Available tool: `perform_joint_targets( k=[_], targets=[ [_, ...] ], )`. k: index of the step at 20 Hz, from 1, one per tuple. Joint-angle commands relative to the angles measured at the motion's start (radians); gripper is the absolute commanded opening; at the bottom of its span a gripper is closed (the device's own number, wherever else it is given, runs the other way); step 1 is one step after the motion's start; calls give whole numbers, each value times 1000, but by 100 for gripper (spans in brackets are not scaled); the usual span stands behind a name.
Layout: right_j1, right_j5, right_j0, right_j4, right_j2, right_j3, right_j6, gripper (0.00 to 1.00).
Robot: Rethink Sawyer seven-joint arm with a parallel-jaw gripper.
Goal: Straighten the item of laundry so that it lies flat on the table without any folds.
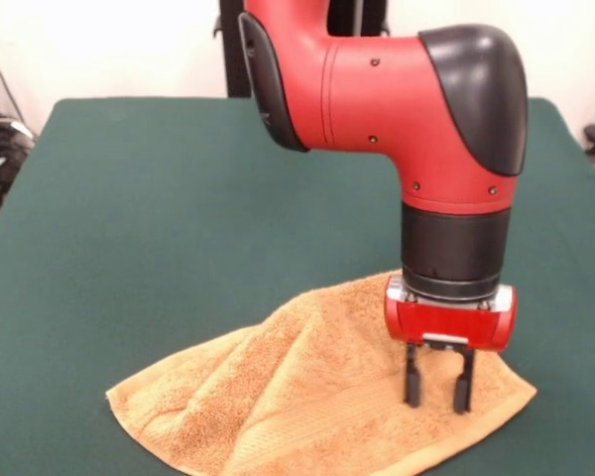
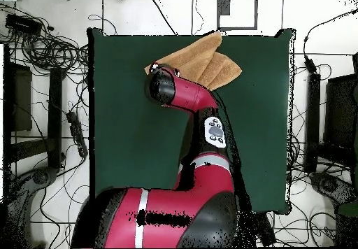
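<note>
An orange-tan terry towel (image 1: 307, 397) lies bunched and folded near the front edge of the dark green table (image 1: 159, 228), with a raised ridge running up its middle and a woven band along its near edge. My gripper (image 1: 437, 397) points down at a tilt over the towel's right part as seen in the front view. Its two black fingers (image 1: 413, 379) stand apart, open, with their tips at the cloth. From overhead the towel (image 2: 210, 61) shows at the table's (image 2: 266, 120) top edge, partly hidden by my arm's wrist (image 2: 162, 87); the gripper itself is hidden there.
My red and black arm (image 1: 397, 89) reaches over the table's middle. Cables and dark equipment (image 2: 42, 85) lie on the floor round the table on both sides.
</note>
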Motion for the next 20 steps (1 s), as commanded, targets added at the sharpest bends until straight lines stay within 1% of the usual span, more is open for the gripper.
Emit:
perform_joint_targets(
  k=[1,4,10,13,16,18,20],
  targets=[
    [38,169,46,44,5,-27,192,0],
    [37,182,68,45,-30,-35,214,0],
    [43,198,95,45,-67,-68,229,0],
    [44,214,86,43,-56,-77,212,0],
    [38,203,94,54,-79,-73,240,0],
    [41,225,81,55,-64,-86,222,0],
    [33,229,74,54,-52,-78,210,0]
  ],
)
